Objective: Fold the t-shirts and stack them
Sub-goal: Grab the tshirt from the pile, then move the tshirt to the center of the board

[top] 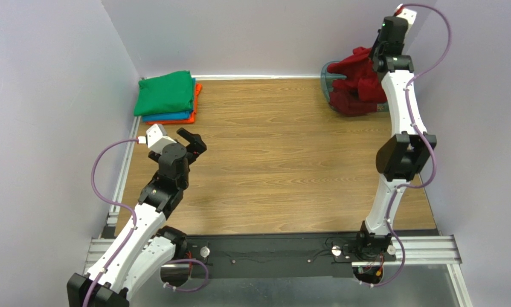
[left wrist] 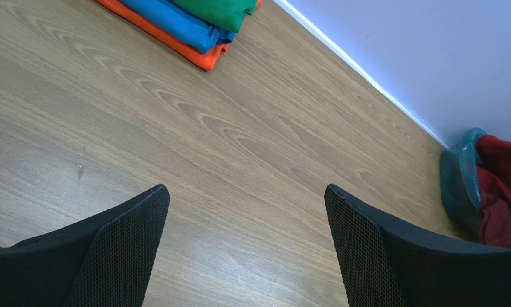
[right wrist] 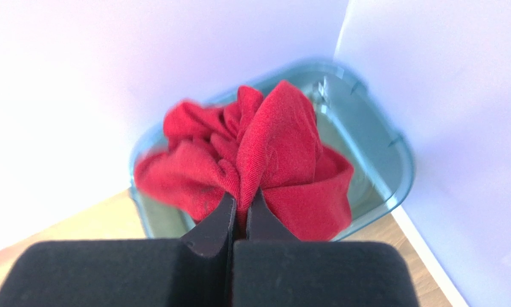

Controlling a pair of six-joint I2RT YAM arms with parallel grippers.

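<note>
**Step in hand:** pick-up of a dark red t-shirt from the teal tub.

The right gripper is positioned over the tub at the far right corner of the table. Its fingers are clamped together on a raised fold of the red fabric. The rest of the fabric lies crumpled in the tub. Whether 1 or 2 shirts make up the heap cannot be told.

The left gripper is held above the wood on the left side, with its fingers wide apart and nothing between them.

3 folded shirts are stacked at the far left corner:
1. The green t-shirt is on top.
2. The blue t-shirt is beneath it.
3. The orange t-shirt is at the bottom.

**Next move, as judged:** the pinched fold is to be lifted clear of the tub rim and carried to the middle of the table, where the shirt can be spread flat. Care is called for that only 1 garment is drawn out and that the tub is not dragged along. The left gripper is likely needed to take a second edge for spreading.
</note>
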